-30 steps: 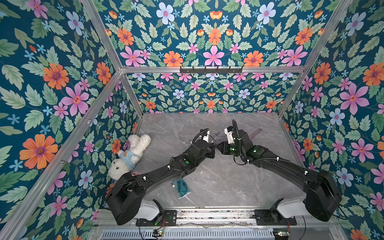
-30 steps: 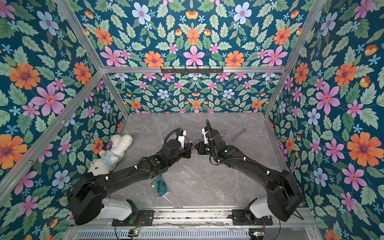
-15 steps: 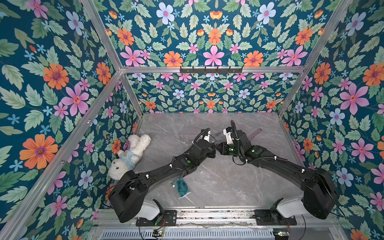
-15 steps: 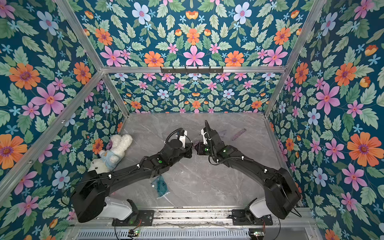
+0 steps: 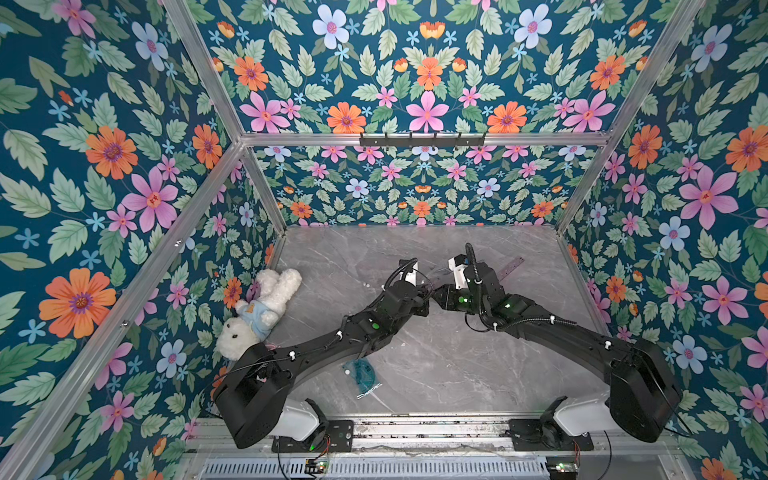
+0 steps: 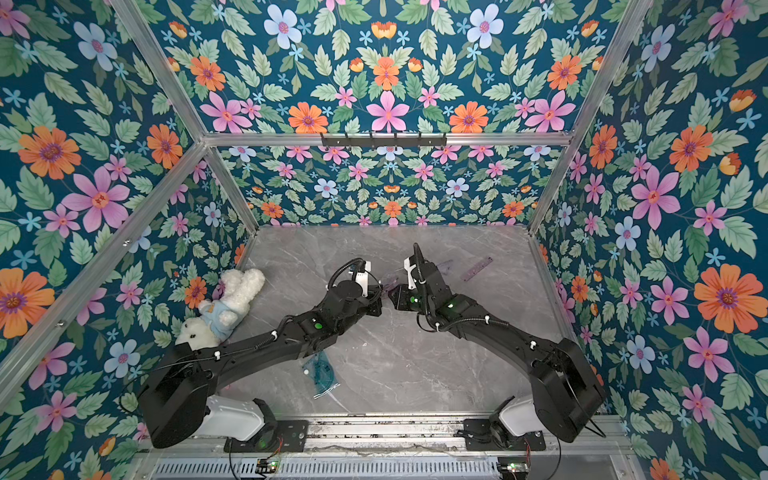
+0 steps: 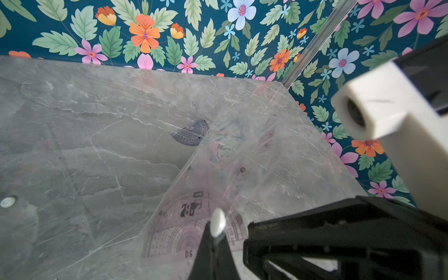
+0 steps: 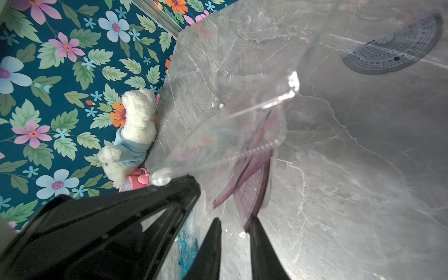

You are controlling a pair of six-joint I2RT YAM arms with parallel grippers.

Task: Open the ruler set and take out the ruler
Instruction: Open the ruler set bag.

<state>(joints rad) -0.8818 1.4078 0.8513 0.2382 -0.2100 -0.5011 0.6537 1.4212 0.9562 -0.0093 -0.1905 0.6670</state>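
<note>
The ruler set is a clear plastic pouch [image 7: 230, 169] [image 8: 230, 109] held above the table's middle, with purple pieces [image 8: 252, 184] and a purple protractor [image 7: 184, 232] inside. My left gripper [image 7: 214, 234] [image 5: 427, 291] is shut on the pouch's edge at its white snap button [image 7: 218, 223]. My right gripper [image 8: 234, 221] [image 5: 437, 293] faces it at the pouch's mouth, open. A purple piece's corner lies against one of its fingers [image 8: 254, 225]. A purple straight ruler [image 5: 510, 266] [image 6: 478, 268] lies flat on the table at the far right. A grey-purple protractor [image 7: 192, 133] [image 8: 392, 48] lies loose beyond the pouch.
A white plush rabbit [image 5: 262, 307] [image 8: 131, 135] leans at the left wall with a pink item [image 8: 138, 179] beside it. A teal pouch [image 5: 363, 374] [image 6: 322, 370] lies near the front under the left arm. Floral walls enclose the grey marble table [image 5: 415, 365].
</note>
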